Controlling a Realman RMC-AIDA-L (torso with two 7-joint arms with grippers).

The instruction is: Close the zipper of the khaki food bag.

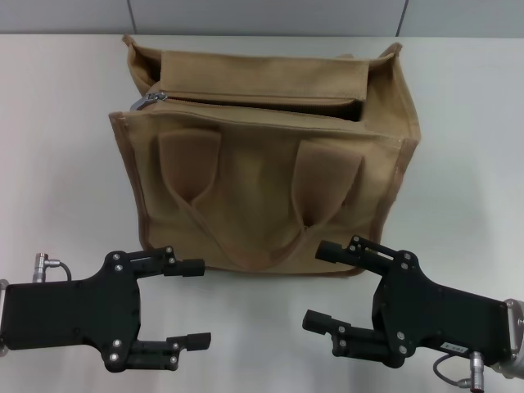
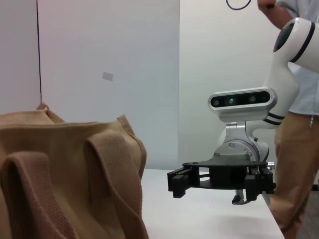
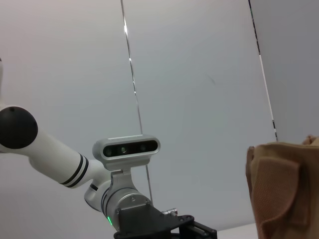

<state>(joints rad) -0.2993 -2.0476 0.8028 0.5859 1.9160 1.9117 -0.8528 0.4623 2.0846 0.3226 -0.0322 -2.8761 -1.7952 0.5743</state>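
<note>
Both jaws stand wide and hold nothing: the left gripper (image 1: pixel 192 304) and the right gripper (image 1: pixel 321 284) hover low over the white table (image 1: pixel 57 147), just in front of the khaki food bag (image 1: pixel 270 205) and apart from it, fingers pointing toward each other. That bag sits upright in the middle of the table, its handles hanging down the near face. Along the top, the zipper (image 1: pixel 254 102) lies open, a dark gap showing toward the robot's right end, and its silver pull tab (image 1: pixel 148 101) rests at the left end. I judge nothing of the closing done yet: gripping the tab and drawing it rightward remain
</note>
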